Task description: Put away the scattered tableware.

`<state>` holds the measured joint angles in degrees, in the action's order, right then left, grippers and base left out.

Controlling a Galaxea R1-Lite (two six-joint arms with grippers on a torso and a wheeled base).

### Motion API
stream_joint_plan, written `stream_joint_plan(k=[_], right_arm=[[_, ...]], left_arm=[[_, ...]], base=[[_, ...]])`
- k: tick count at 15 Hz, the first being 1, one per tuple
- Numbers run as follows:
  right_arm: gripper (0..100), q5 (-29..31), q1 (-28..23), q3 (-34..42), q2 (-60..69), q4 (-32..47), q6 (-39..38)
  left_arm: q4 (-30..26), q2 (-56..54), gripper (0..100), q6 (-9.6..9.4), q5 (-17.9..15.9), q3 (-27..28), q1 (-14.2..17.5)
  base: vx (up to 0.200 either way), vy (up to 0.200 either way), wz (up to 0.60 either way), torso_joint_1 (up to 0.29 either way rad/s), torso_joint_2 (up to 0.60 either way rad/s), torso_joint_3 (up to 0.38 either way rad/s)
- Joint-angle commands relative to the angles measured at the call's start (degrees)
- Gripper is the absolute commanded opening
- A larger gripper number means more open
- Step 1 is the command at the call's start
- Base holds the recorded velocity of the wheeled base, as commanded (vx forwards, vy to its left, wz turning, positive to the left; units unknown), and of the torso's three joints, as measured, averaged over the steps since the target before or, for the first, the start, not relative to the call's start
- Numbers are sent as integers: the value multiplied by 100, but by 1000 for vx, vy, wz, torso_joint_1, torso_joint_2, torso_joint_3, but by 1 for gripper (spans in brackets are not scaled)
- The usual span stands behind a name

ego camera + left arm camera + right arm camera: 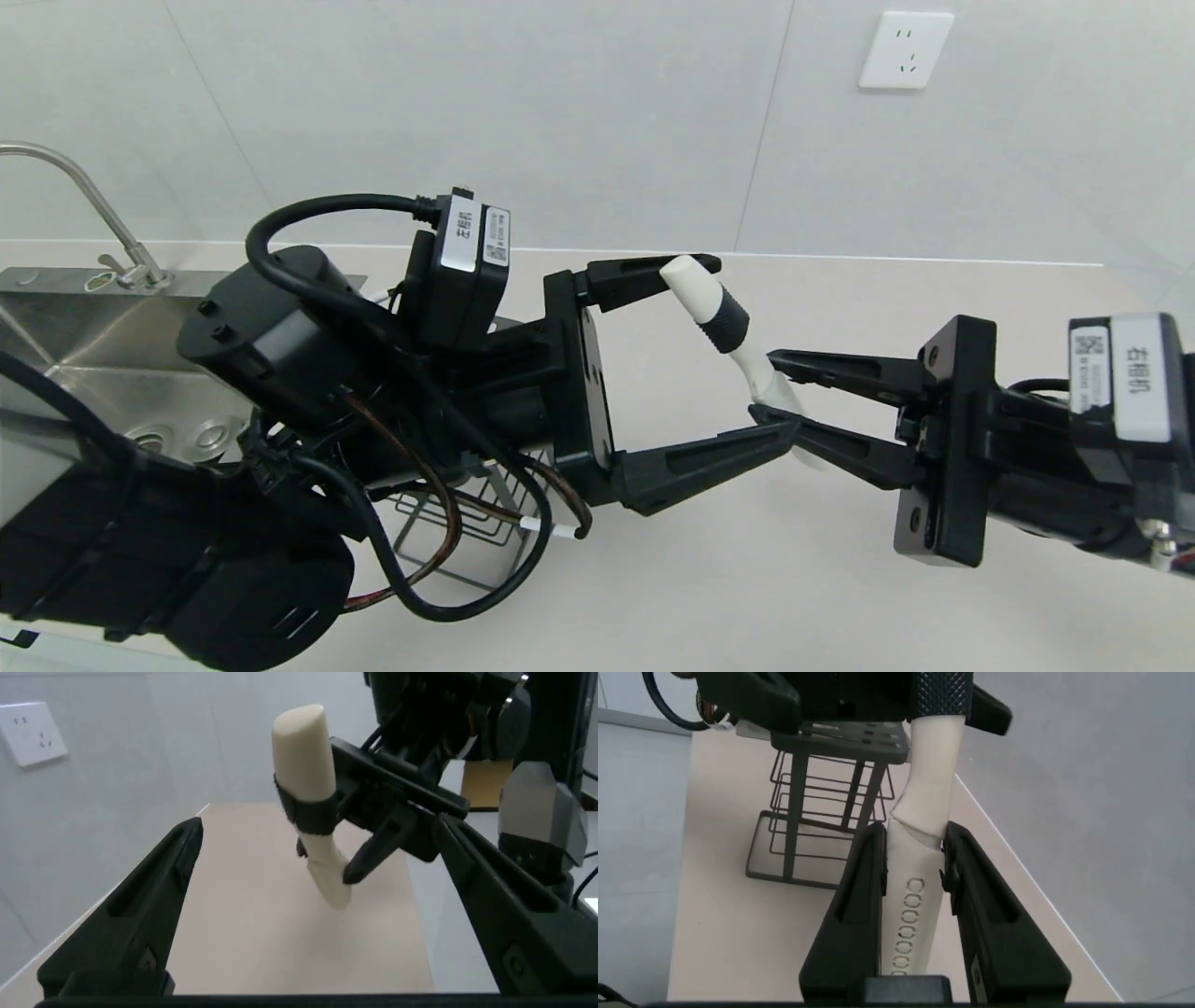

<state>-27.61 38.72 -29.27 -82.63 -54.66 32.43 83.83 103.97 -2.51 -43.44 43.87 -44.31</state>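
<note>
My right gripper point(766, 383) is clamped on the white utensil point(719, 313) at frame centre, above the counter point(840, 597). My left gripper point(754, 347) is spread wide around its black-banded handle. A wire rack point(467, 532) stands lower left.

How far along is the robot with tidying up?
Nothing visibly stowed yet. In hand: the right gripper clamps a white utensil, its handle inside the open left gripper. Left: placing it, probably in the wire rack on the counter.
</note>
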Motion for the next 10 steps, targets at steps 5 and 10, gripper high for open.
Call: stream_joint_plan(k=[5,10], right_arm=[[0,1,119,-17,-8,-71,0],[0,28,127,-61,-8,-71,0]], left_arm=[[116,150,100,102,107,315,-95],[177,167,100,102,107,411,-183]], base=[[0,0,0,0,0,0],[0,0,0,0,0,0]])
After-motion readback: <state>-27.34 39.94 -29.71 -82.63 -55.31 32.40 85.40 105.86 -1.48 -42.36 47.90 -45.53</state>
